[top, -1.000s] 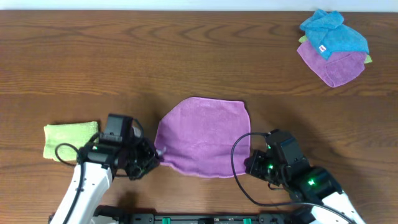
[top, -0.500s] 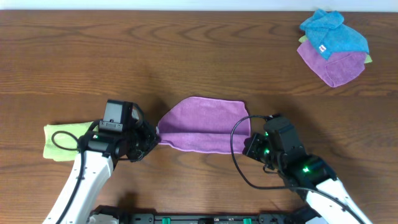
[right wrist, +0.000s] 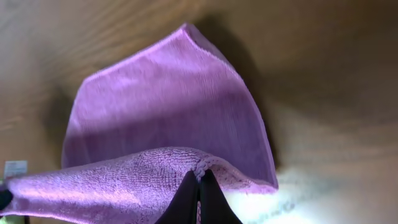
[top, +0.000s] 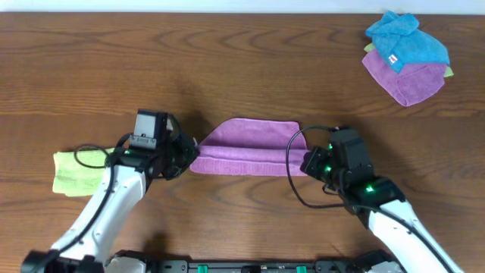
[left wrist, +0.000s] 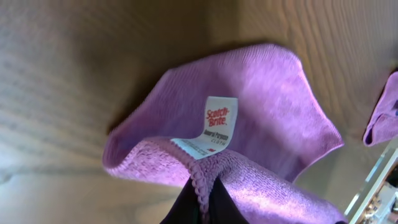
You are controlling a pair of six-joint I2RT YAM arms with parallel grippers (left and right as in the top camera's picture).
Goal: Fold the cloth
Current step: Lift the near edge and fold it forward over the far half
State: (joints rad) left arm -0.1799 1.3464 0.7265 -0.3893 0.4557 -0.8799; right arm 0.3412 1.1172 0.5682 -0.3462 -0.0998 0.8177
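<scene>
On the brown wooden table the purple cloth sits mid-table between the arms, partly doubled over. The left gripper is clamped on its left corner and the right gripper pinches its right corner, with that edge held raised

The cloth is laid near the middle of the table, closer to the front edge. It is pinched at its left end by the left gripper and at its right end by the right gripper. A folded cloth is laid to its left. A pile of cloths is set in the back right corner.
</scene>
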